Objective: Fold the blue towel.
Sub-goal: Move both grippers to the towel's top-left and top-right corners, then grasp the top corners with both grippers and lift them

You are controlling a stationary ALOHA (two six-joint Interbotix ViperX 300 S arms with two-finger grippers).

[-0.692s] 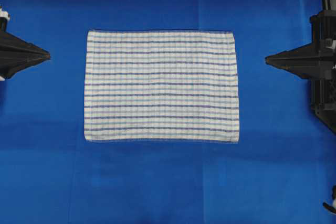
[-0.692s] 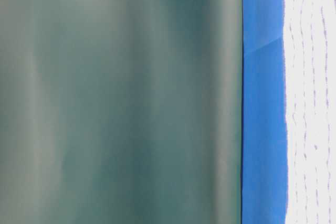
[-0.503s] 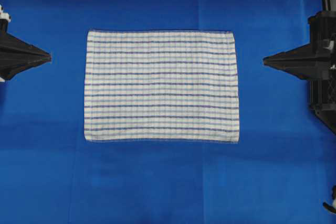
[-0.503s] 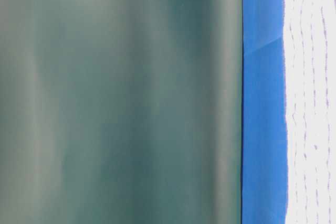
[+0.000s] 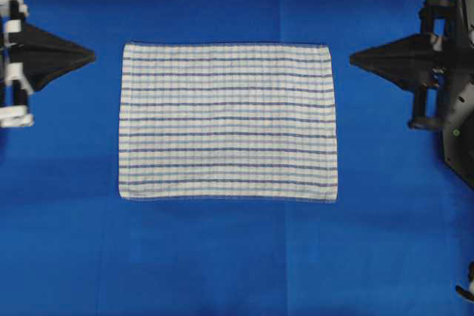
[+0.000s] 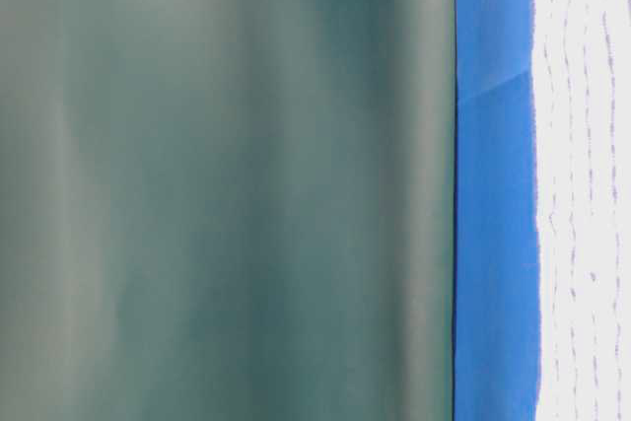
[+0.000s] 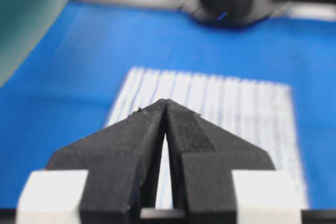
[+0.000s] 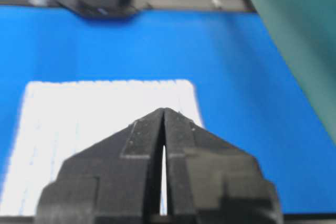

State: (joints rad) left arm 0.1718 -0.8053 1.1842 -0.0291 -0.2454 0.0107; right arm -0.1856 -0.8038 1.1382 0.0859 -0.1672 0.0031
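White, blue-striped towel [image 5: 228, 121] lies flat and fully spread in the middle of the blue-covered surface [image 5: 222, 257], a neat rectangle with its long sides running left to right and no corner turned up. No fold shows anywhere, so as far as I can judge the task has not begun: every fold is yet to be made.

On the left, the left claw [image 5: 92, 55] points toward the towel's far-left corner, apart from the cloth with a strip of bare blue between them. Its two black fingers are pressed together to a point and hold nothing; the left wrist view shows them meeting at the tip, with only a thin slit behind.

On the right, the right claw [image 5: 352, 57] mirrors it, aimed at the far-right corner and likewise clear of the towel, fingers pinched together and empty.

Both would have to spread before taking an edge, I reckon. The table-level view shows mostly a blurred grey-green curtain.
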